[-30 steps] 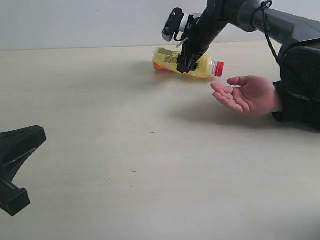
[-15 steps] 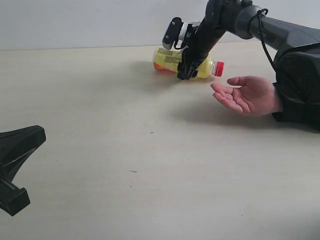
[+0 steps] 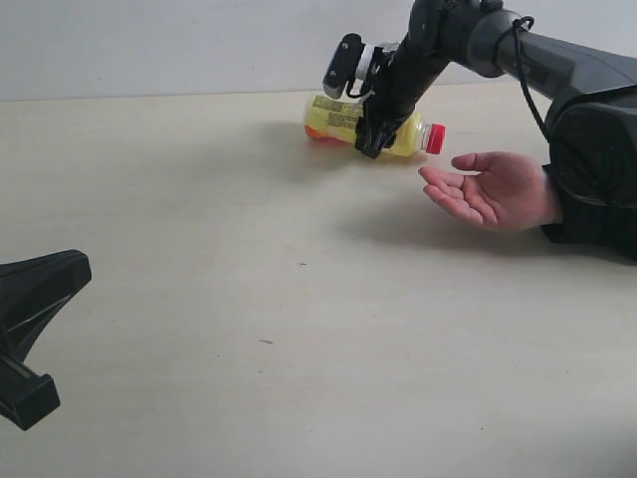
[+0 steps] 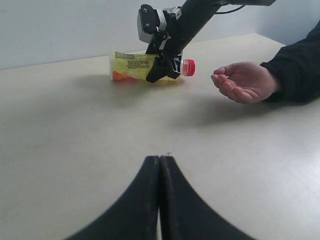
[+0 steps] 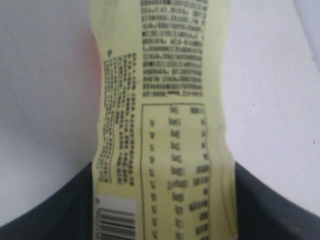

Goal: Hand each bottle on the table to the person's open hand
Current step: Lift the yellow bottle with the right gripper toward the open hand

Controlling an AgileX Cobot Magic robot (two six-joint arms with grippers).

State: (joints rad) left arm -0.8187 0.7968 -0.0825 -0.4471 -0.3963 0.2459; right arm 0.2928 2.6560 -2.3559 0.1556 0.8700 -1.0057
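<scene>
The yellow bottle [image 3: 333, 118] with a red cap [image 3: 435, 137] lies on its side at the far part of the table [image 3: 249, 279]. My right gripper [image 3: 370, 139] comes down on its middle, one finger on each side, pressing the printed label [image 5: 165, 125]. The person's open hand [image 3: 493, 189] waits palm up just right of the cap, a small gap away. In the left wrist view the bottle [image 4: 131, 66] and the hand [image 4: 245, 82] show far ahead of my left gripper [image 4: 160, 158], which is shut and empty. The other bottles are out of view.
My left gripper [image 3: 30, 329] is held well above the near left edge of the table. The person's black sleeve [image 3: 597, 214] and my right arm [image 3: 557, 60] fill the far right side. A pale wall [image 3: 149, 45] runs behind the table.
My right gripper came down a little over the yellow bottle's middle and closed on it. The bottle, the hand and my left gripper have not moved.
</scene>
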